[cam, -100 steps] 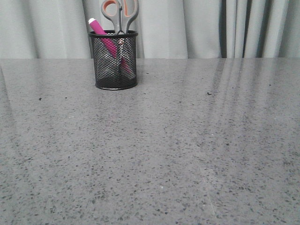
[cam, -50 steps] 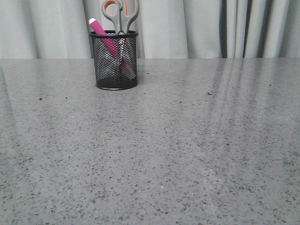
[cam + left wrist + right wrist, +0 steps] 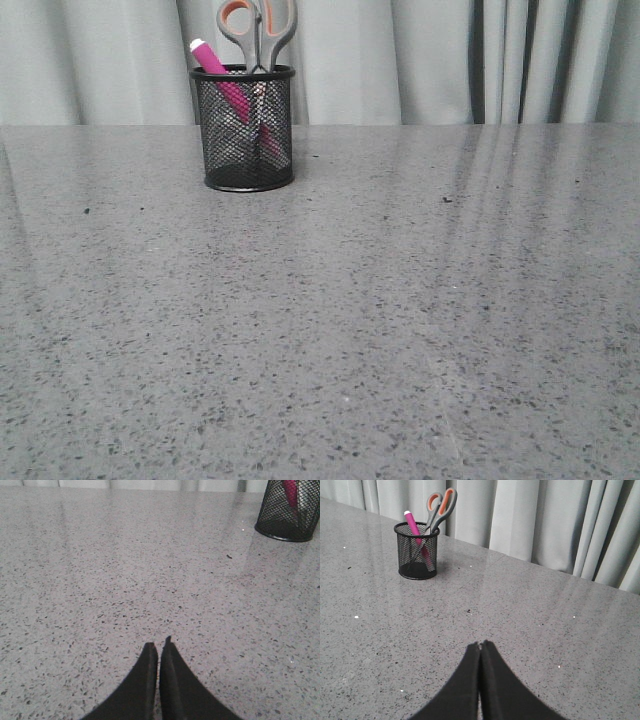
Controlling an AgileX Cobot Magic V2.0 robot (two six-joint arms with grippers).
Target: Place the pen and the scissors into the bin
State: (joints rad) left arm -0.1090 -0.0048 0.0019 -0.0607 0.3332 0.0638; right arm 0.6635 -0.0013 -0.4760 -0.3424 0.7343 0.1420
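The black wire-mesh bin (image 3: 247, 140) stands upright at the far left of the grey table. The magenta pen (image 3: 213, 66) leans inside it, whitish cap up. The scissors (image 3: 257, 28) stand in it blades down, grey and orange handles above the rim. The right wrist view shows the bin (image 3: 417, 551), pen (image 3: 412, 522) and scissors (image 3: 440, 506) far from my right gripper (image 3: 480, 644), which is shut and empty. In the left wrist view my left gripper (image 3: 158, 644) is shut and empty over bare table, with the bin (image 3: 289, 515) far off. Neither gripper shows in the front view.
The speckled grey tabletop (image 3: 380, 300) stretches wide in front of the bin. Pale curtains (image 3: 450, 60) hang right behind the table's far edge.
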